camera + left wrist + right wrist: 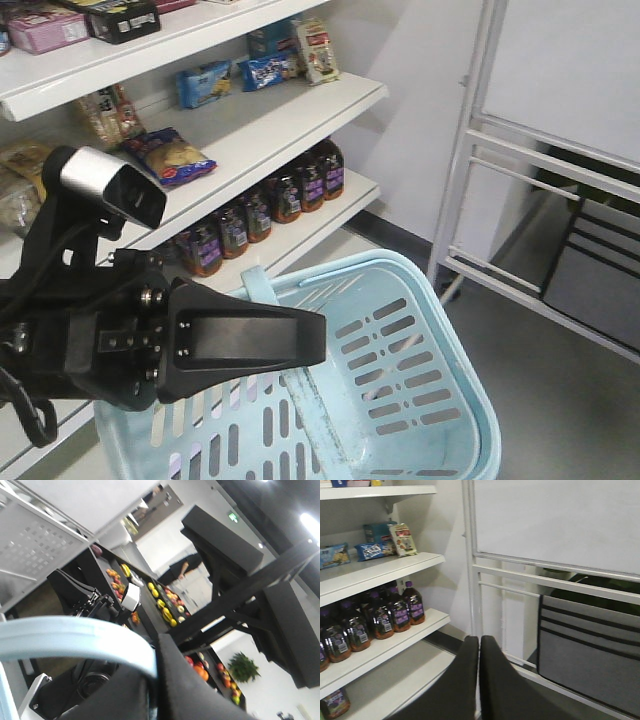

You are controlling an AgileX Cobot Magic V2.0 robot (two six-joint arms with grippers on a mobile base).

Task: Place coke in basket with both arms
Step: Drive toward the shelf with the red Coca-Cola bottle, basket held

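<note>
The right hand (479,641) is pressed fully closed and empty, pointing toward the shelves and white rack. The left hand (152,682) grips the basket by its blue handle. The coke's place cannot be told.

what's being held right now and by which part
The left gripper appears to grip the basket by its blue handle; the right gripper is shut on nothing.
</note>
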